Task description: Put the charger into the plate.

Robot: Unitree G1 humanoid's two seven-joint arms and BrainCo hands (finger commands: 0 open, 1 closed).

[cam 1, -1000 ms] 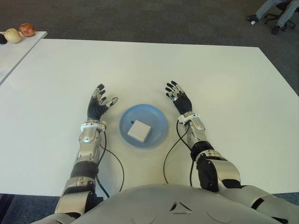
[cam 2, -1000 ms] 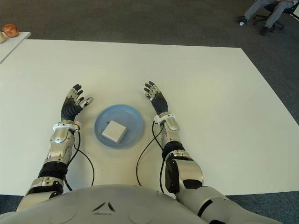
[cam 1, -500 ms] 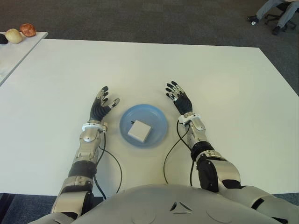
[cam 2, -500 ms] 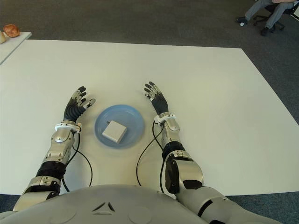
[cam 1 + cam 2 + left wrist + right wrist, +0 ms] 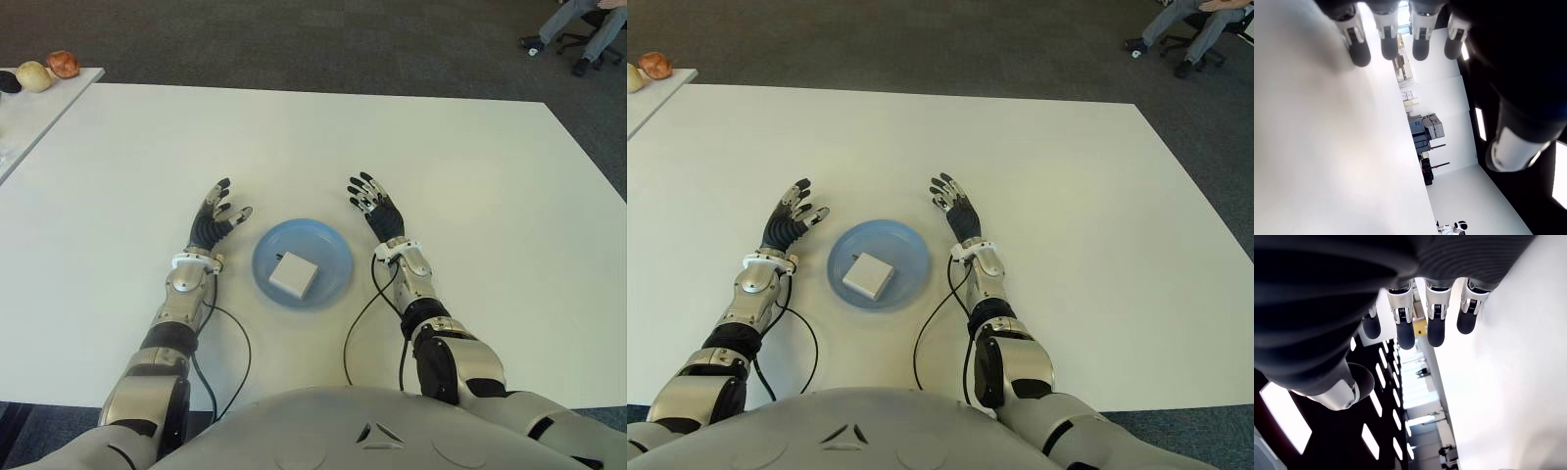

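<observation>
Left hand has drifted slightly inward toward the blue plate — fingers spread, empty. Right hand unchanged, likewise splayed. White charger lies inside the plate at frame centre — task appears complete.

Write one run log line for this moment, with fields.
charger: lying in blue plate | left hand: open, left of plate | right hand: open, right of plate

Left robot hand seen close over the bare white tabletop, holding nothing. Four dark fingers extended side by side above the tabletop, thumb set well apart from them. Beyond the tabletop's far edge, stacked boxes against a white wall.
</observation>
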